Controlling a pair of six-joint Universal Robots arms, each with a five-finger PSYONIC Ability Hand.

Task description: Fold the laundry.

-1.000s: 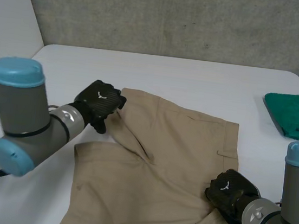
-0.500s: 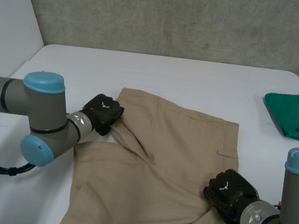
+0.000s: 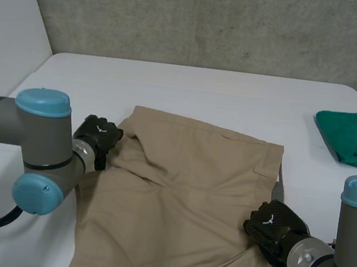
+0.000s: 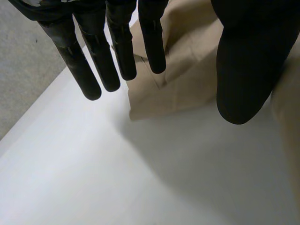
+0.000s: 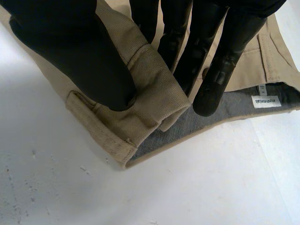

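Near right, right hand point(image 3: 275, 225) pinches the shorts point(image 3: 184, 193) at the waistband; left hand point(image 3: 98, 138) hovers, fingers straight, at their left edge.

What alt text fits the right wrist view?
The right hand pinches the tan shorts at the folded-over waistband, thumb against fingers. The shorts' grey inside and a white label show beside the fingertips, over the white table.
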